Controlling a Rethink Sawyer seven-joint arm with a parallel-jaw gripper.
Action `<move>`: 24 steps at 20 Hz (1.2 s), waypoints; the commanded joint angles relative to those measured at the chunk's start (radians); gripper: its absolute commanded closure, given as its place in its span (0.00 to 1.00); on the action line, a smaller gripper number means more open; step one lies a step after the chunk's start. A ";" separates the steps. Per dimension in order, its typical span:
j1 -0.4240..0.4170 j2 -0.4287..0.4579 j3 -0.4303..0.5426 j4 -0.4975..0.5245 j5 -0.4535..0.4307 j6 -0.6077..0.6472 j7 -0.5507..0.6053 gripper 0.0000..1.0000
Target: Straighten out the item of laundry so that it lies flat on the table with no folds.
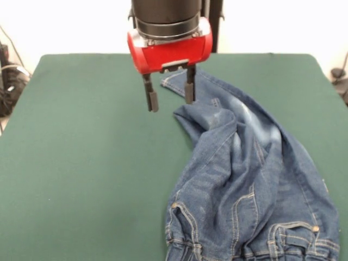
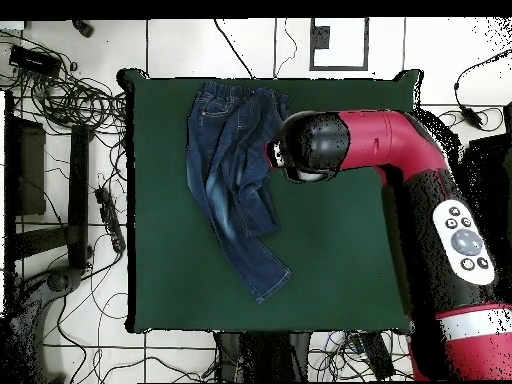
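Blue denim jeans (image 1: 255,185) were seen lying rumpled on the dark green table (image 1: 81,163), the gathered waistband at the near edge in the front view and the legs bunched together, folded over one another toward the far side. Just beside the leg fold, the gripper (image 1: 170,91) was held above the felt with its fingers (image 1: 153,100) parted, nothing between them.

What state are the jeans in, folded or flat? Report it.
Folded: one leg of the jeans lies bunched over the other, creased, on the table.
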 commanded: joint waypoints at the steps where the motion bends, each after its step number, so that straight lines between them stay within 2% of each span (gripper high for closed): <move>1: 0.002 0.088 0.007 0.123 -0.014 0.007 -0.131 0.00; 4: -0.002 0.093 0.009 0.122 -0.024 0.007 -0.139 0.00; 10: -0.029 0.107 0.033 0.154 -0.031 -0.084 -0.131 0.00; 15: -0.066 0.116 0.077 0.204 -0.024 -0.230 -0.114 0.00; 19: -0.100 0.141 0.115 0.231 -0.011 -0.293 -0.138 0.00; 24: -0.117 0.156 0.130 0.240 -0.018 -0.307 -0.158 0.00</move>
